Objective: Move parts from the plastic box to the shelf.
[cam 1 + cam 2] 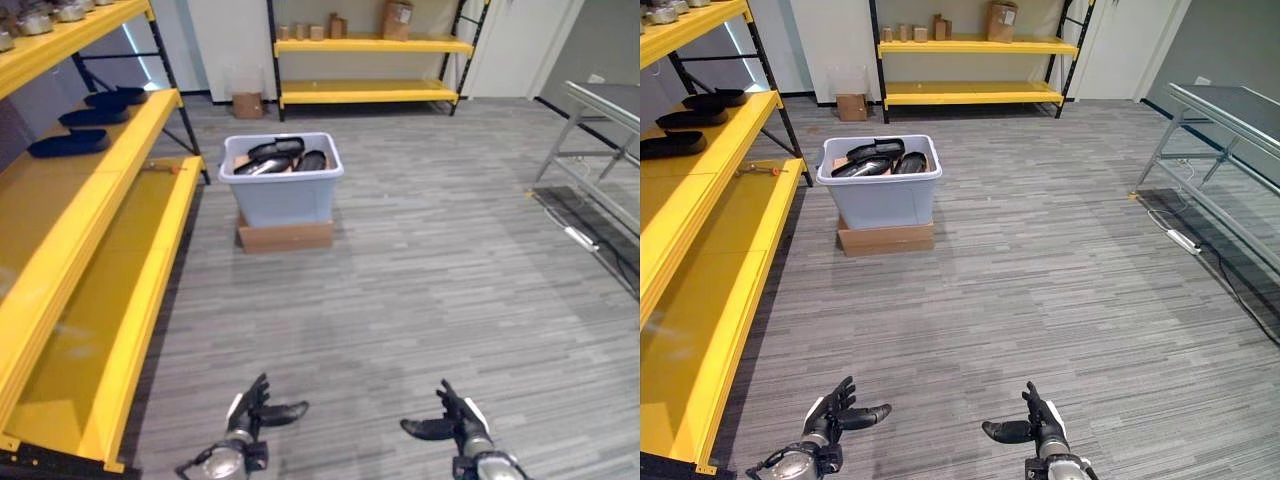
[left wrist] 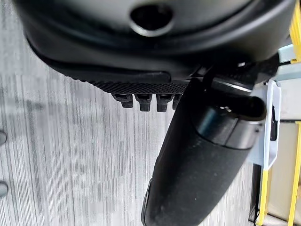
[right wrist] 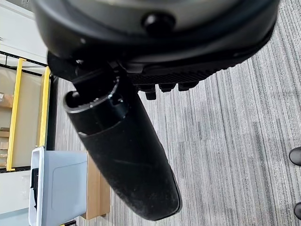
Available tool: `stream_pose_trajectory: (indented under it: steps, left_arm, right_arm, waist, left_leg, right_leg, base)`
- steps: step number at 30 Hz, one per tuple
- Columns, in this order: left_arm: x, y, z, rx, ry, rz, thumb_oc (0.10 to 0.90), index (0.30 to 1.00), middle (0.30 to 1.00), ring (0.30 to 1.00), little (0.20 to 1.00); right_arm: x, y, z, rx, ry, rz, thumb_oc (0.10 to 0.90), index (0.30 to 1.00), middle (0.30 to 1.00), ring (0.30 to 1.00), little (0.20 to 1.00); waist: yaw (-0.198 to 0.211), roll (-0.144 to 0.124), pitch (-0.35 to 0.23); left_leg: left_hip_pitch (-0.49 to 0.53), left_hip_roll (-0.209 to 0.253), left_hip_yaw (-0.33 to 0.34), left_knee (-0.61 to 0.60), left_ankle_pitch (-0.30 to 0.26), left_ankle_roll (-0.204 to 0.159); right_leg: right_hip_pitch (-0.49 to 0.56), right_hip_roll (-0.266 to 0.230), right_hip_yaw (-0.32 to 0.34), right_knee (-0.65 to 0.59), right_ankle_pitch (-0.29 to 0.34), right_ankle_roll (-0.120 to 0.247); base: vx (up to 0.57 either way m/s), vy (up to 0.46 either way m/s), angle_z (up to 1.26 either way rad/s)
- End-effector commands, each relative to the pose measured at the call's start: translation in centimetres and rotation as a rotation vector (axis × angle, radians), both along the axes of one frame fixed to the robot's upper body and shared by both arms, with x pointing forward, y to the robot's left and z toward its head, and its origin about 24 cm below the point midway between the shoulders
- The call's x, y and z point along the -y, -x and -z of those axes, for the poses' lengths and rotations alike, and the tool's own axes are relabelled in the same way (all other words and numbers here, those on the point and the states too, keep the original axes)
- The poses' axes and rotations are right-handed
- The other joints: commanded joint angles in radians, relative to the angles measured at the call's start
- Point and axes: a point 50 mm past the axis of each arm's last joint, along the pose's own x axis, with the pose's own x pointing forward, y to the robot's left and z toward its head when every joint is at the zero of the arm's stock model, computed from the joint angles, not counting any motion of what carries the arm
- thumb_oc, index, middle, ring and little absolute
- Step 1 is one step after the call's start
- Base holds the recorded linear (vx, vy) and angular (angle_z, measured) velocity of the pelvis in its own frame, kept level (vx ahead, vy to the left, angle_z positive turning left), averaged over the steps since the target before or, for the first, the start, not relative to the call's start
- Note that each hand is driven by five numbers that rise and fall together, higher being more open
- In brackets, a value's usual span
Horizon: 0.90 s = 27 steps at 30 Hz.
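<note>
Dark curved parts [image 1: 272, 157] are seen piled in the pale grey plastic box [image 1: 285, 195], their lower portions hidden by its walls. The yellow metal shelf [image 1: 95, 250] is cut off at the left. The left hand [image 1: 252, 408] and right hand [image 1: 452, 415] are held empty, fingers spread.

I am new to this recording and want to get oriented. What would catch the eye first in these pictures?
First, the pale plastic box standing on a flat cardboard box in the middle of the grey floor, with dark parts heaped inside. Next, the bright yellow shelf along the robot's left, with dark trays on an upper level. Near the lower edge, the left hand and right hand hover open and empty.
</note>
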Motion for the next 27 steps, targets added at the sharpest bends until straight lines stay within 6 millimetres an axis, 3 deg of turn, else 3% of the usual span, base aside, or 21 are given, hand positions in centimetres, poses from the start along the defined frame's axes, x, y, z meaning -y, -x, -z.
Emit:
stream_pose_trajectory:
  steps: [1, 8, 12, 15, 17, 18, 20, 22, 25, 27]
  left_arm:
    - [0.3, -4.5, -2.8, 0.213, 0.043, -0.026, 0.900, 1.000, 1.000, 1.000, 1.000]
    - [0.0, -5.5, -3.6, 0.253, 0.019, -0.005, 0.900, 1.000, 1.000, 1.000, 1.000]
    - [0.0, -6.1, -4.2, 0.274, 0.003, 0.010, 0.900, 1.000, 1.000, 1.000, 1.000]
    - [-0.1, -6.2, -4.3, 0.279, -0.001, 0.015, 0.900, 1.000, 1.000, 1.000, 1.000]
    - [-0.1, -5.9, -4.0, 0.267, 0.004, 0.005, 0.900, 1.000, 1.000, 1.000, 1.000]
    - [0.0, -5.7, -3.8, 0.256, 0.009, 0.007, 0.900, 1.000, 1.000, 1.000, 1.000]
    - [0.2, -5.6, -3.7, 0.255, 0.011, 0.009, 0.900, 1.000, 1.000, 1.000, 1.000]
    - [0.2, -5.6, -3.7, 0.254, 0.017, 0.001, 0.900, 1.000, 1.000, 1.000, 1.000]
    - [0.6, -5.2, -3.5, 0.250, 0.030, 0.004, 0.900, 1.000, 1.000, 1.000, 1.000]
    - [0.8, -5.0, -3.2, 0.238, 0.040, 0.001, 0.900, 1.000, 1.000, 1.000, 1.000]
  right_arm:
    - [1.3, -4.3, -3.1, 0.197, 0.072, -0.045, 0.900, 1.000, 1.000, 1.000, 1.000]
    - [1.4, -5.0, -3.6, 0.224, 0.064, -0.038, 0.900, 1.000, 1.000, 1.000, 1.000]
    - [1.0, -5.0, -3.7, 0.233, 0.046, -0.033, 0.900, 1.000, 1.000, 1.000, 1.000]
    - [1.0, -4.9, -3.7, 0.237, 0.039, -0.029, 0.900, 1.000, 1.000, 1.000, 1.000]
    - [1.0, -5.0, -3.7, 0.236, 0.038, -0.030, 0.900, 1.000, 1.000, 1.000, 1.000]
    - [1.2, -4.9, -3.7, 0.232, 0.040, -0.030, 0.900, 1.000, 1.000, 1.000, 1.000]
    - [1.6, -4.8, -3.8, 0.233, 0.053, -0.026, 0.900, 1.000, 1.000, 1.000, 1.000]
    - [1.8, -4.6, -3.8, 0.231, 0.063, -0.025, 0.900, 1.000, 1.000, 1.000, 1.000]
    - [2.3, -4.2, -3.7, 0.219, 0.079, -0.023, 0.900, 1.000, 1.000, 1.000, 1.000]
    - [2.8, -4.1, -3.8, 0.216, 0.085, -0.016, 0.900, 1.000, 1.000, 1.000, 1.000]
  waist:
    - [0.002, 0.019, -0.019]
    - [-0.007, 0.016, 0.010]
    - [-0.032, 0.014, 0.041]
    - [-0.037, 0.021, 0.051]
    - [-0.040, 0.026, 0.043]
    - [-0.047, 0.024, 0.034]
    - [-0.059, 0.016, 0.021]
    - [-0.076, 0.014, 0.021]
    - [-0.083, 0.013, 0.001]
    - [-0.093, 0.026, -0.020]
  left_leg:
    - [-0.009, 0.008, 0.028, 0.097, -0.144, 0.010]
    - [-0.075, -0.036, 0.009, 0.208, -0.195, 0.040]
    - [-0.065, -0.062, -0.030, 0.222, -0.200, 0.063]
    - [-0.060, -0.059, -0.039, 0.224, -0.202, 0.063]
    - [-0.029, -0.062, -0.047, 0.200, -0.210, 0.062]
    - [0.009, -0.066, -0.058, 0.171, -0.216, 0.059]
    - [0.051, -0.076, -0.075, 0.153, -0.228, 0.052]
    - [0.090, -0.076, -0.101, 0.153, -0.242, 0.040]
    - [0.122, -0.048, -0.103, 0.177, -0.243, 0.013]
    - [0.137, -0.022, -0.108, 0.189, -0.237, -0.005]
  right_leg:
    - [-0.088, 0.008, 0.019, 0.162, -0.141, 0.051]
    - [-0.180, -0.003, 0.025, 0.333, -0.188, 0.065]
    - [-0.306, -0.010, 0.041, 0.578, -0.103, 0.059]
    - [-0.352, -0.006, 0.032, 0.649, -0.110, 0.043]
    - [-0.376, 0.022, 0.013, 0.558, -0.133, 0.047]
    - [-0.392, 0.064, 0.006, 0.460, -0.120, 0.060]
    - [-0.414, 0.096, 0.018, 0.326, -0.071, 0.079]
    - [-0.420, 0.128, 0.048, 0.259, -0.034, 0.091]
    - [-0.382, 0.135, 0.048, 0.262, -0.023, 0.067]
    - [-0.375, 0.148, 0.043, 0.289, -0.046, 0.050]
  base:
    - [-0.05, 0.077, -0.02]
    - [-0.02, 0.083, 0.02]
    - [0.00, 0.101, 0.21]
    - [0.03, 0.042, 0.43]
    - [0.21, 0.003, 0.17]
    - [0.27, -0.070, -0.08]
    - [0.26, -0.086, -0.11]
    - [0.22, -0.088, -0.02]
    - [0.24, -0.162, 0.33]
    - [0.21, -0.139, 0.57]
